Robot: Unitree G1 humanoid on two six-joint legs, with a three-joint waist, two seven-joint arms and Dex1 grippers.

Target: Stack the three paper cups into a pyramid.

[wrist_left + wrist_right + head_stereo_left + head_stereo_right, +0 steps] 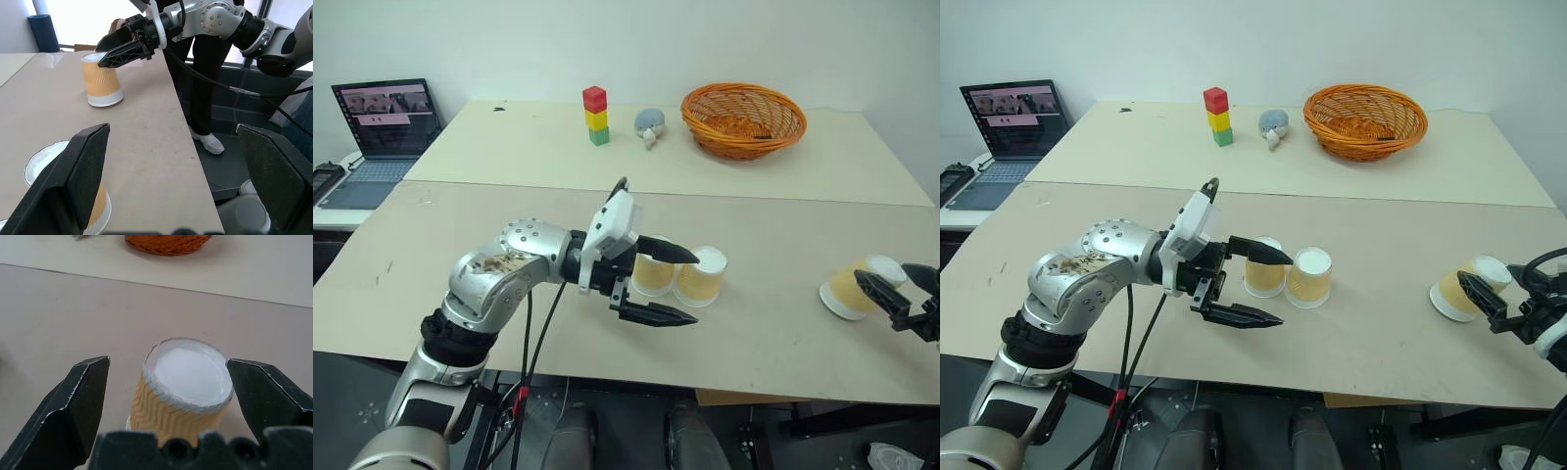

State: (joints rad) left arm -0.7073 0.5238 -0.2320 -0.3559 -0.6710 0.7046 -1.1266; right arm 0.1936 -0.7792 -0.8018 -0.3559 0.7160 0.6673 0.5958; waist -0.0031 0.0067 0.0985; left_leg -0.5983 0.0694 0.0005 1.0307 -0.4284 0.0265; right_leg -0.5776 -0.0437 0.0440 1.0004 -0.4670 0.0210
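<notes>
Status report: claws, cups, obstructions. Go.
Both claws open: left claw by two upside-down tan ribbed paper cups, right claw straddling the third cup. No pyramid yet. Nothing in the way.

Near beige table [773, 323]: two paper cups [699, 277] stood upside down, side by side; a third cup [855, 287] well apart. Far table [842, 162]: orange wicker basket [743, 119], block tower [596, 115], small grey toy [649, 125].

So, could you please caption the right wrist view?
Open right gripper straddling an upside-down paper cup, wicker basket beyond.
</notes>
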